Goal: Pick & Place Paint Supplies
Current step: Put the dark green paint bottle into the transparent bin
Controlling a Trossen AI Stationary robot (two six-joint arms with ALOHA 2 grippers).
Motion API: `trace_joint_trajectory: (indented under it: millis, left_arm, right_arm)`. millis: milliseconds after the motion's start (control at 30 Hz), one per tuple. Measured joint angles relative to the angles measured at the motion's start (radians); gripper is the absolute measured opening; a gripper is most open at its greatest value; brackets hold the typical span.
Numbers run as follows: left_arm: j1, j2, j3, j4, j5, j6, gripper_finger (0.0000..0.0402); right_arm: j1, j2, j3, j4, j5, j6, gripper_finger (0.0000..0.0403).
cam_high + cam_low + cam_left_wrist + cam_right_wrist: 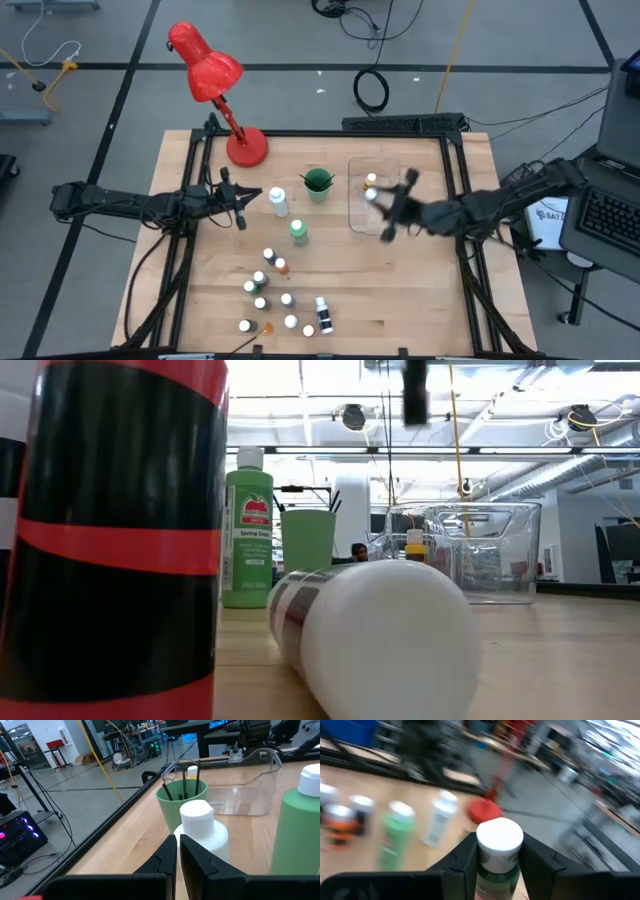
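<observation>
The paint supplies are small and plain. A cluster of tiny white-capped paint bottles (272,290) sits on the near half of the wooden surface (420,290), some standing and some lying, with bands of dark, orange or green below their caps. Two taller bottles stand farther back, near the middle: a white bottle (278,202) and, just beside it, a green bottle (297,232) with a white cap and an apple label.

The right hand (497,852) holds one tiny bottle (499,851) between its two fingers; the white cap and a green band show above them. In the high view that hand (392,210) hangs over the clear bin (357,200).

The clear bin stands at the back right of the surface, and inside it there is a tiny bottle with a yellow band (414,546). Just left of the bin stands the green cup (318,183), which holds thin dark-handled brushes (184,782) leaning against its rim.

The left hand (240,200) waits just left of the white bottle, its fingers (165,857) pressed narrow with nothing between them. A red desk lamp (215,85) stands at the back left corner.
</observation>
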Motion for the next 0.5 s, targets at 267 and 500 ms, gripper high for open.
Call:
trace_joint_trajectory:
  millis: [267,500]
  left_arm:
    - [0.0,0.0,0.0,0.0,0.0,0.001,0.0026]
    - [0.0,0.0,0.0,0.0,0.0,0.001,0.0026]
  right_arm:
    - [-0.232,-0.211,-0.44,0.3,-0.095,0.112,0.0104]
    - [-0.392,-0.188,-0.66,0.584,-0.258,0.16,0.0104]
